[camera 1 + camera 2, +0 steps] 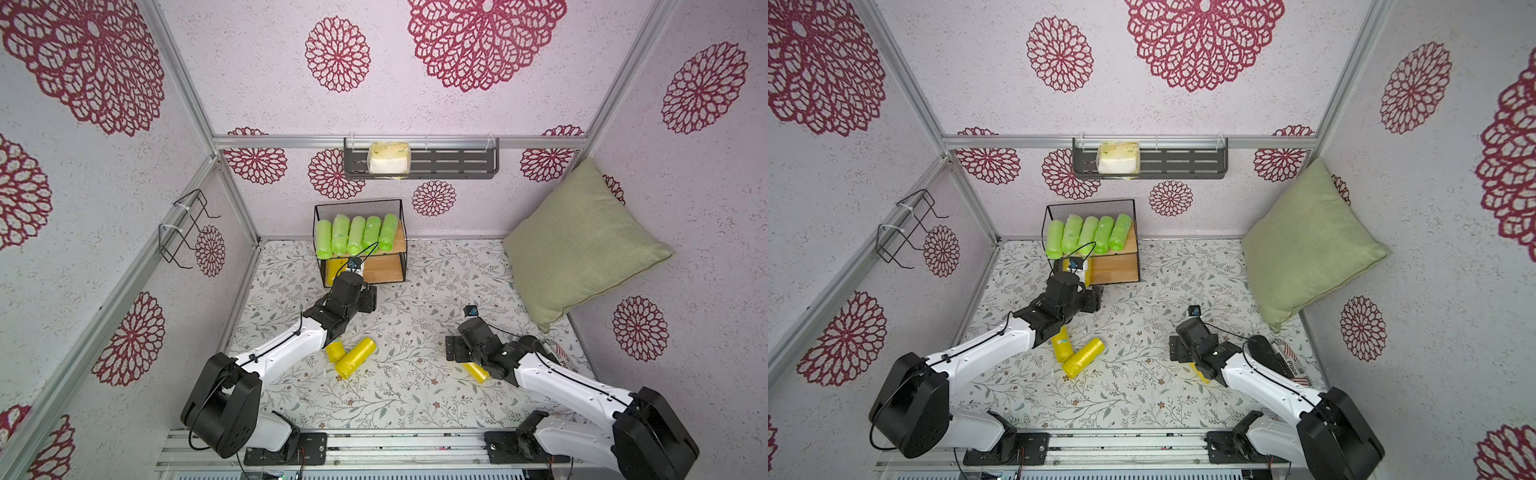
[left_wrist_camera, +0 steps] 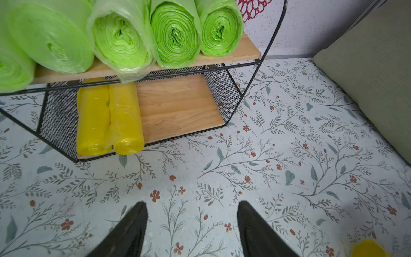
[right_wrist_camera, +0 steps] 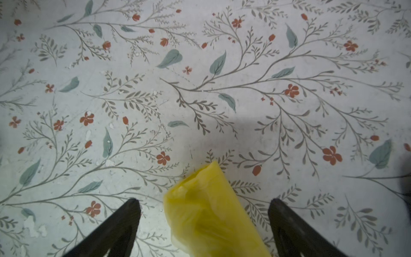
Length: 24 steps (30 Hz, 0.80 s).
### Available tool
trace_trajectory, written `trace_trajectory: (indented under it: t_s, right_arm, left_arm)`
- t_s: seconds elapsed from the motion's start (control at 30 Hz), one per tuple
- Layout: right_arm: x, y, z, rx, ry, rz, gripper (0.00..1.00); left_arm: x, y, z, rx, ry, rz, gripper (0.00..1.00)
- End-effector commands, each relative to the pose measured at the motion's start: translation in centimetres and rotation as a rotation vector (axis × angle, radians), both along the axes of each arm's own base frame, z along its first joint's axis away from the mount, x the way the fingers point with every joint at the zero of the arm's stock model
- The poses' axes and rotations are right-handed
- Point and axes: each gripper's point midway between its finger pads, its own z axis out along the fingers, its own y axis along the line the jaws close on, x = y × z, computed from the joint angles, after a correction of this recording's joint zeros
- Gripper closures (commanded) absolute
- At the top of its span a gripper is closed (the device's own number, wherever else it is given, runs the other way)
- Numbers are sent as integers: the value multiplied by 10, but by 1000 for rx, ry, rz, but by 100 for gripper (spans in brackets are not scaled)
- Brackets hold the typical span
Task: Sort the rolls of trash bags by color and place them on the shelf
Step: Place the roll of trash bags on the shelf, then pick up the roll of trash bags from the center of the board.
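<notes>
Sorting by colour explains layout — green rolls (image 1: 357, 235) fill upper board of shelf (image 2: 178, 104), yellow pair (image 2: 109, 118) packed at one end of lower board, leaving room. Left gripper (image 2: 192, 203) before shelf, jaws apart, empty. Right gripper (image 3: 203, 200) wide, astride yellow roll (image 3: 206, 213) on table (image 3: 200, 89) — not yet gripped.

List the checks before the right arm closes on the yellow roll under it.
1. Right gripper open: ok, jaws wide.
2. Yellow roll within its jaws: ok, though askew.
3. Left gripper empty: ok, open, holding nothing.
4. Lower board of shelf has room: ok, two yellow rolls at one side.
5. Top board green only: ok, five green rolls.
6. Shelf front free: not ok, left arm stands before it.
</notes>
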Motion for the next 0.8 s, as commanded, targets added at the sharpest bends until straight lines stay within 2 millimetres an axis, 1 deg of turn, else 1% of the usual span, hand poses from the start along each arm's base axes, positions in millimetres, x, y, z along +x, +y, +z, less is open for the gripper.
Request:
trace_trajectory:
  t_s: [0.0,0.2,0.37,0.43,0.5,0.63,0.7,0.77]
  right_arm:
    - [-6,2,-2,-46,29,30,5]
    - [-2,2,-12,-82,35,40,6]
    - [0,-2,-22,-141,58,44,12]
    - [1,-4,-26,-139,72,39,15]
    - [5,-7,-27,-120,76,28,20]
    - [16,-8,-23,-63,56,20,38]
    - [20,-6,-24,-11,63,24,45]
    - [27,-4,-21,57,55,20,53]
  left_arm:
    - [-7,-5,1,-37,24,-24,31]
    - [-7,-8,0,-48,28,-35,30]
    - [-9,-7,1,-53,31,-34,30]
    - [-11,-6,2,-55,30,-33,30]
    - [-12,-5,3,-58,29,-33,30]
    - [-13,-6,3,-65,30,-38,29]
    - [-14,-6,4,-64,29,-41,29]
    - [-14,-6,4,-63,30,-42,29]
